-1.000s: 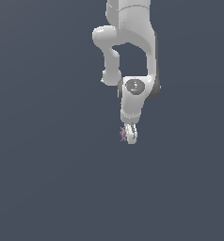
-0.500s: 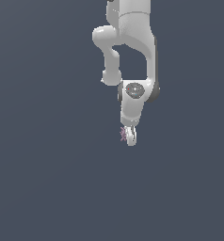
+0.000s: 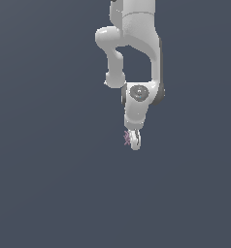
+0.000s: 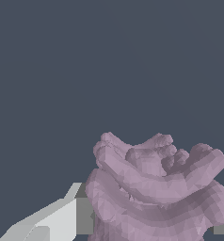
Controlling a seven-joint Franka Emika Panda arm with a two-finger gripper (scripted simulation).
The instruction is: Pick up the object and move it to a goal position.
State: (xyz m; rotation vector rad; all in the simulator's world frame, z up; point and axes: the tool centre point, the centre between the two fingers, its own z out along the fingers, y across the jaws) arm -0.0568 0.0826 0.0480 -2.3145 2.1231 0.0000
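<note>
Now the white gripper (image 3: 134,141) is squeezing the lumpy purple object (image 4: 154,190) tight between its fingers, so the picking up looks done, and next comes carrying it gently to the goal spot

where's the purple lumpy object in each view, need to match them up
Exterior view: the purple object is a small speck at the gripper tip, just below picture centre.
Wrist view: the purple object fills the lower right, between grey fingers.
Shared landmark: the gripper.
</note>
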